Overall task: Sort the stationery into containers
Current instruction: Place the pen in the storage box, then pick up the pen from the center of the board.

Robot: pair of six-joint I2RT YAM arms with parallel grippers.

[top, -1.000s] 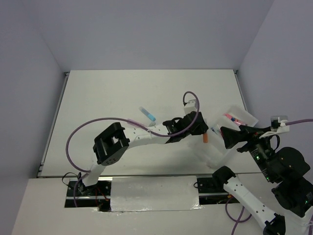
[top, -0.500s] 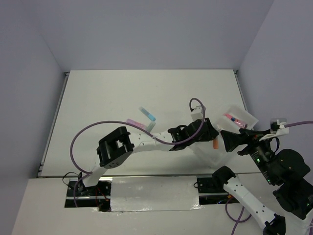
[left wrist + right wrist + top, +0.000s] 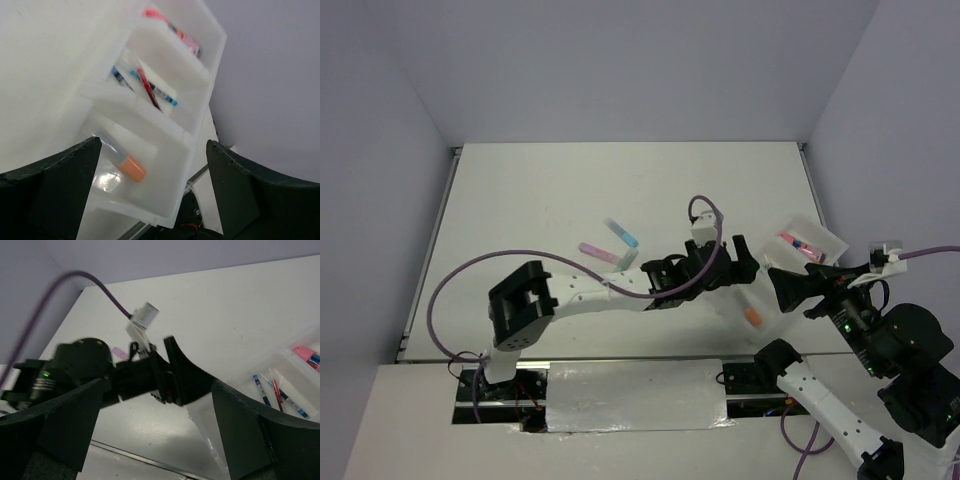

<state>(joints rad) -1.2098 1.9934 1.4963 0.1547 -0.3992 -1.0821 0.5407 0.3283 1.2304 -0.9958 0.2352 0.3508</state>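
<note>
Over the near end of the tray [image 3: 817,233], at the right side of the table [image 3: 550,190]: left gripper [image 3: 152,145], fingers [image 3: 55,185] spread wide, nothing between them. Hangs clear of the stubby pink-orange tube [image 3: 125,162], with no contact. Below and between the two fingers in the left wrist view, that tube, flat on the floor of the nearest compartment, orange cap toward the right finger, clear end toward the left one. From the top camera, the same tube just on the near side of the gripper, toward the arm bases. In the middle compartment, thin red pen [image 3: 148,89] and blue pens [image 3: 162,94] side by side, slanted; in the far compartment, something pink [image 3: 172,31], too blurred to name. At the tray's right side, close to the left gripper and pointing toward it: right gripper [image 3: 780,286], likewise gaping and empty; in its own wrist view, both dark fingers far apart at the lower corners. Well to the left of the tray, loose on the table: blue highlighter [image 3: 622,232], purple highlighter [image 3: 592,249], and a pale highlighter [image 3: 627,260] right against the left arm.
</note>
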